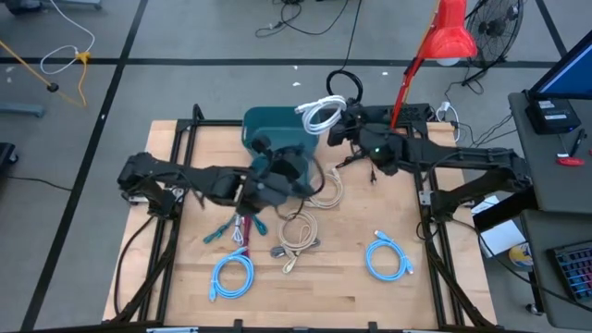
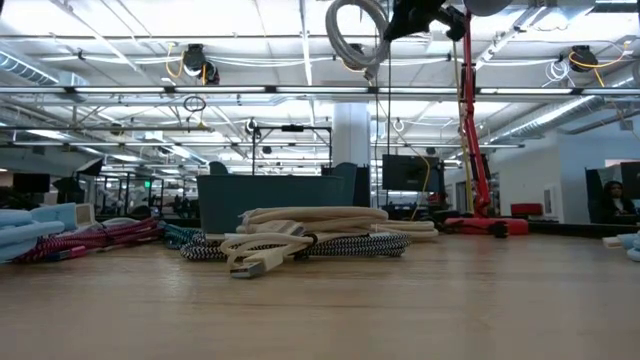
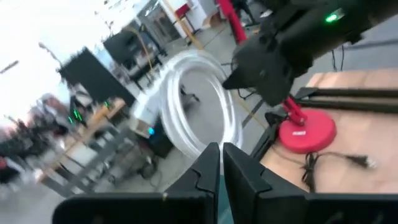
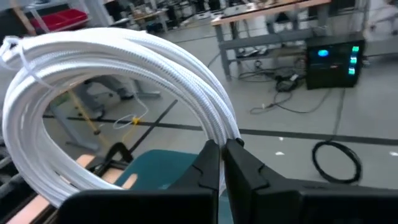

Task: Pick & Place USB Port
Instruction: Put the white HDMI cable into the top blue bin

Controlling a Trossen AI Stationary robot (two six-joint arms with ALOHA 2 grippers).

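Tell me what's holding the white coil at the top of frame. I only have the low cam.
Observer: The right gripper, shut on the white cable coil.
Operator: Is it over the bin?
Observer: In the high view the coil hangs at the right far corner of the teal bin.
Operator: Left arm?
Observer: The left gripper is at the bin's near side, pointing at the coil, fingers together with nothing between them.
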